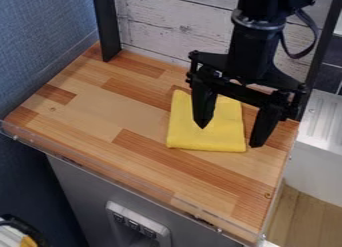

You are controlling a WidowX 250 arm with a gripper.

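Yellow cloth (190, 132), folded to a rough square, lies flat on the wooden countertop (127, 111), right of its middle as viewed. Relative to the cloth: black gripper (229, 133) hangs above, fingers spread wide, nothing pinched; one finger over the cloth, the other beside its right edge. Whitewashed plank panel (157, 26) stands behind the cloth; ridged white surface (324, 123) to its right.

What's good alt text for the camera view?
Black robot gripper, fingers apart and pointing down, at a yellow cloth lying on a striped wooden tabletop; one finger is over the cloth, the other by its right edge in the picture. Behind stands a whitish plank panel.
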